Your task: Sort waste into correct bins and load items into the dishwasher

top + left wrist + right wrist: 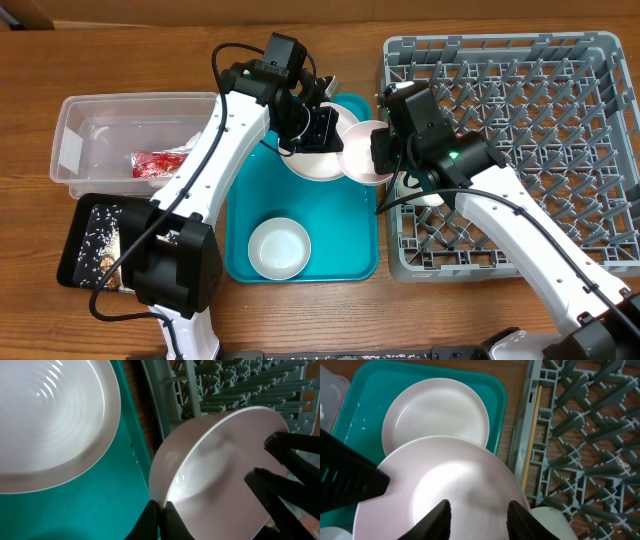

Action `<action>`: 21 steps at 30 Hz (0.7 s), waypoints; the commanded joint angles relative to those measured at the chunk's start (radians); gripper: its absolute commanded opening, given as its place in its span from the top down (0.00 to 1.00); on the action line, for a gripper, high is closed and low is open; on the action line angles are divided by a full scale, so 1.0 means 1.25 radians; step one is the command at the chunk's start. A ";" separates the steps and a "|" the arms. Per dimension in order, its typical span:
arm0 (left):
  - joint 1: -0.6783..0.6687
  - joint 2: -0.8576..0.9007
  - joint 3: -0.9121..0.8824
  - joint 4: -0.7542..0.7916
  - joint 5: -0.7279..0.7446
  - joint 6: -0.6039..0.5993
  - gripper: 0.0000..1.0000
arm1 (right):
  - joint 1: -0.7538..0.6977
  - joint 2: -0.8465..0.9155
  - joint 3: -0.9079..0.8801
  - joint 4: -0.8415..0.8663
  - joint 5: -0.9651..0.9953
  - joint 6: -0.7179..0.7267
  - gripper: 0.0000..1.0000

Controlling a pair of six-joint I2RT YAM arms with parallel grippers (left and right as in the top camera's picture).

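The left gripper (159, 512) is pinched onto the near rim of the pale-pink plate (215, 470), holding it tilted over the right edge of the teal tray (340, 250), just left of the grey dish rack (540, 130); the right gripper (481, 509) hovers at the plate's face with its fingers spread; a second plate (435, 415) lies at the tray's far end; a white bowl (278, 247) sits at its near end; the red wrapper (155, 163) lies in the clear tub (75, 150).
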 commanded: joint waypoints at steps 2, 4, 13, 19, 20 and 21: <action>-0.005 -0.013 0.015 0.001 0.004 -0.001 0.96 | 0.001 -0.004 0.019 0.011 0.027 -0.001 0.69; -0.005 -0.013 0.015 0.001 -0.009 -0.001 0.96 | 0.001 -0.004 0.019 0.010 0.042 -0.001 0.76; -0.005 -0.013 0.015 0.009 -0.013 -0.002 0.96 | 0.001 -0.004 0.019 0.007 0.043 0.000 0.77; -0.005 -0.013 0.015 0.009 -0.013 -0.002 0.96 | -0.011 -0.004 0.019 0.081 0.084 -0.003 0.72; -0.005 -0.013 0.015 0.010 -0.013 -0.002 0.96 | -0.014 -0.004 0.021 0.104 0.084 -0.014 0.72; -0.005 -0.013 0.015 0.010 -0.013 -0.002 0.96 | -0.015 -0.004 0.026 0.124 0.084 -0.024 0.71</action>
